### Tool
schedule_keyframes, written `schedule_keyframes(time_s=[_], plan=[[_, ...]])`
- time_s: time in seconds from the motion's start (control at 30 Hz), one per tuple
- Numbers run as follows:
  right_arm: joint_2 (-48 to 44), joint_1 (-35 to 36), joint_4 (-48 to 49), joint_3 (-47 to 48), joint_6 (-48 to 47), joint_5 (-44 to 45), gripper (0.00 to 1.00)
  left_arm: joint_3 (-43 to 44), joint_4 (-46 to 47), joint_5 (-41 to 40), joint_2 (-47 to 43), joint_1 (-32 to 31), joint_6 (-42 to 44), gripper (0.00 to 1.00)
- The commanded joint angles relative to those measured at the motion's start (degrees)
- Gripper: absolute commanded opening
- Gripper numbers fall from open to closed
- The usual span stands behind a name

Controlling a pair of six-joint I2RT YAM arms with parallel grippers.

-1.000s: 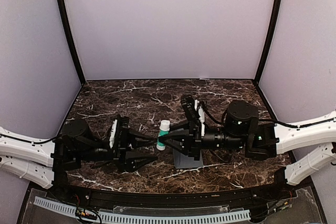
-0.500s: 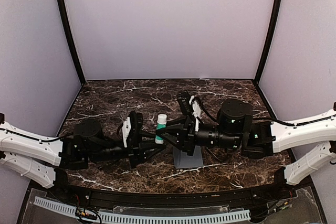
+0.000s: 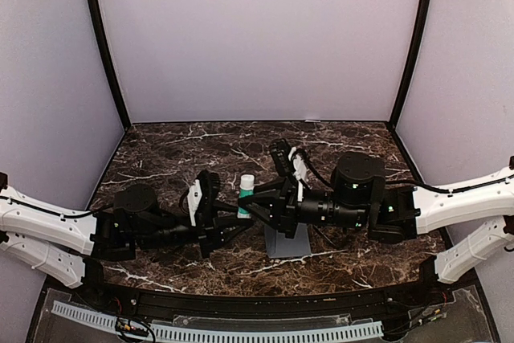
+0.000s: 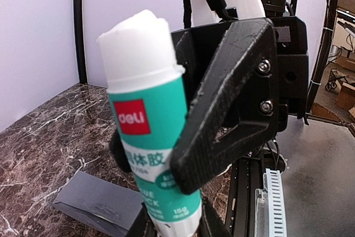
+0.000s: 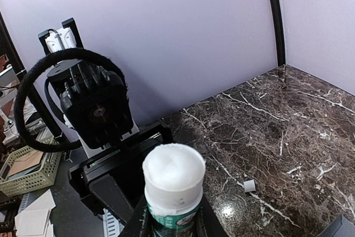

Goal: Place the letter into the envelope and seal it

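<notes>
A white-and-green glue stick (image 3: 246, 196) stands upright between both grippers near the table's middle, uncapped, with white glue showing at its top (image 5: 173, 171). My left gripper (image 4: 177, 228) is shut on the stick's base. My right gripper (image 5: 171, 223) is shut on the stick's green body; one of its black fingers (image 4: 222, 120) crosses the label. The dark blue-grey envelope (image 3: 287, 242) lies flat on the marble, partly under the right arm, and also shows in the left wrist view (image 4: 100, 203). The tan letter is not in view.
A small white cap (image 5: 249, 185) lies on the dark marble table (image 3: 193, 146) behind the stick. Pale walls enclose the back and both sides. A perforated white rail (image 3: 217, 332) runs along the near edge.
The left arm has swung right and its gripper has come onto the glue stick. The right gripper and stick shifted slightly left. Little moved in the last half second.
</notes>
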Motion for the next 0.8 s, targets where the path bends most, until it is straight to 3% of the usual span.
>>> schedule_keyframes(time_s=[0.0,0.2,0.33,0.43,0.57,0.77], plan=[[0.3,0.7,3.2,0.7,-0.3,-1.4,0.0,1.4,2.6,-0.3,-0.2,-0.3,-0.4,0.21],[-0.3,1.1,5.1,-1.0,-0.9,-1.9,0.0,1.2,3.1,-1.6,-0.5,-0.3,-0.9,0.34],[-0.2,1.2,5.5,-1.1,-0.9,-1.8,0.0,1.2,3.2,-1.5,-0.4,-0.3,-0.9,0.35],[-0.1,1.3,5.6,-0.9,-1.0,-2.1,0.0,1.2,3.3,-1.8,-0.1,-0.3,-0.8,0.33],[-0.2,1.2,5.8,-1.0,-1.1,-2.0,0.0,1.4,3.1,-2.1,0.2,-0.3,-0.7,0.21],[-0.3,1.4,6.2,-1.7,-2.2,-4.4,0.0,1.0,3.6,-1.2,-0.4,-0.3,-1.0,0.16]])
